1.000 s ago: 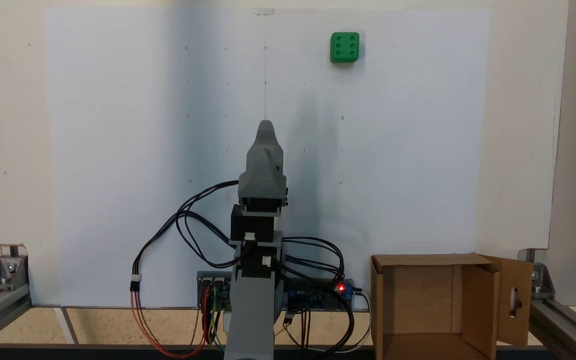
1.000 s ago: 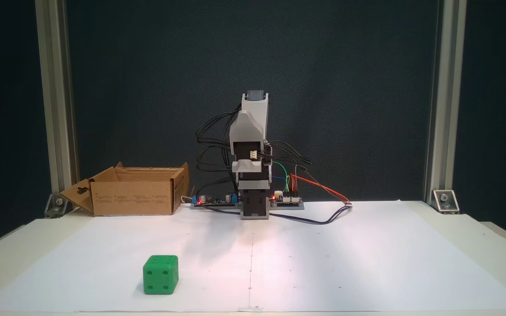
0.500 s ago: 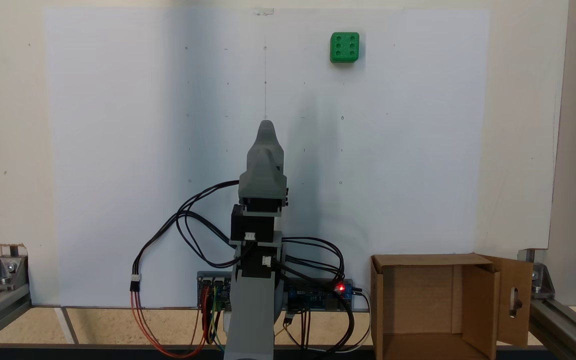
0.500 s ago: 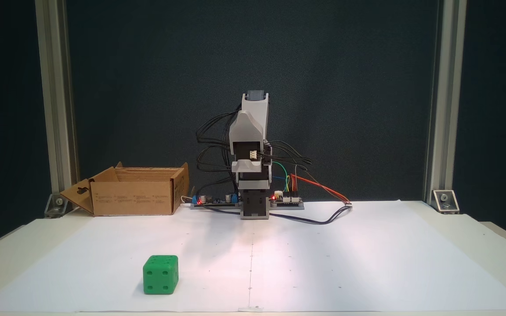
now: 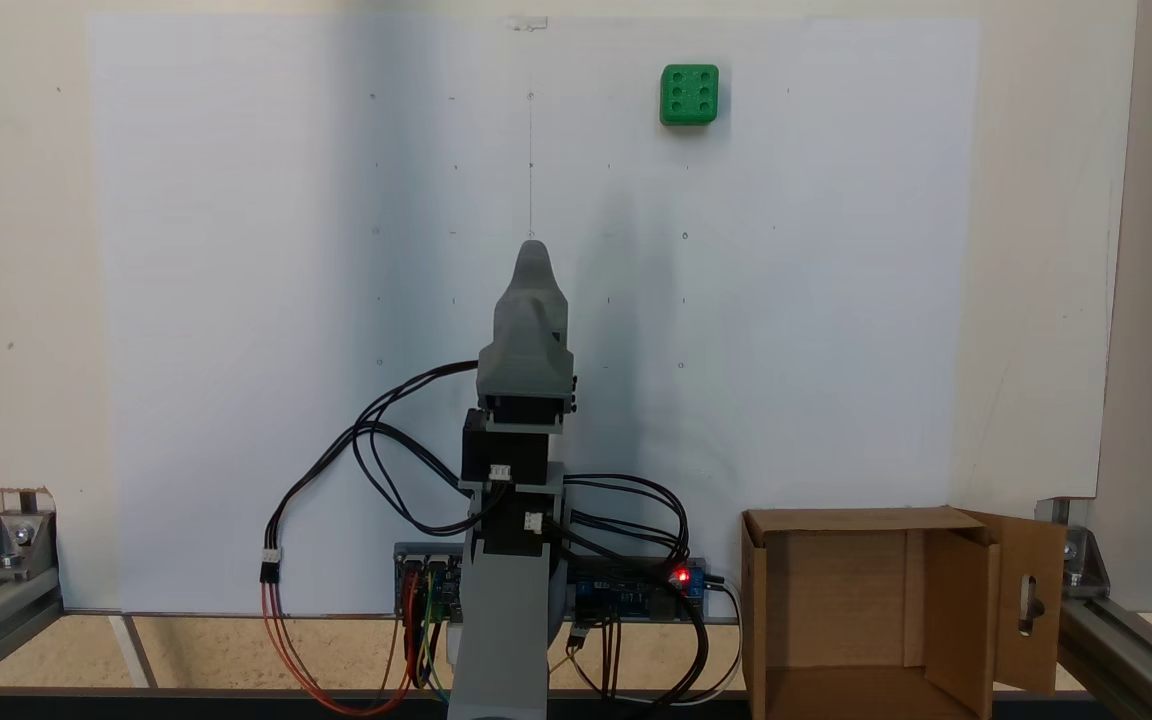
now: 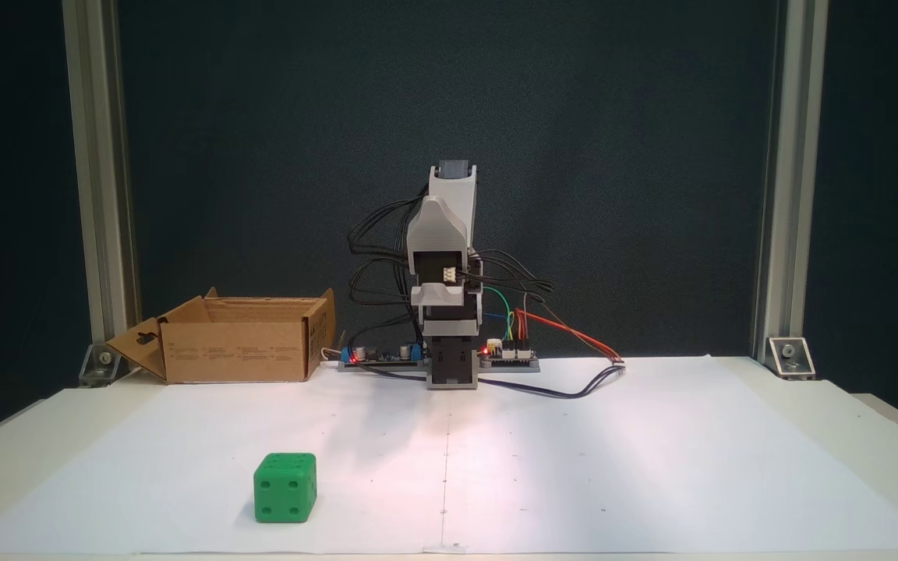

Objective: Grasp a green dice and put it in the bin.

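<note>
One die, one box, one arm of mine.
I count a single green dice [image 5: 689,95] [image 6: 285,488] with six pips on top, one cardboard bin [image 5: 871,610] [image 6: 238,339], one white paper sheet [image 5: 236,250], two circuit boards [image 6: 507,354] at my base, and two lit red LEDs [image 5: 681,575].

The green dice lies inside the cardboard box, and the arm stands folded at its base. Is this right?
Not quite. The dice lies on the white paper, far from the box, as both fixed views show. The arm does stand folded at its base.
</note>
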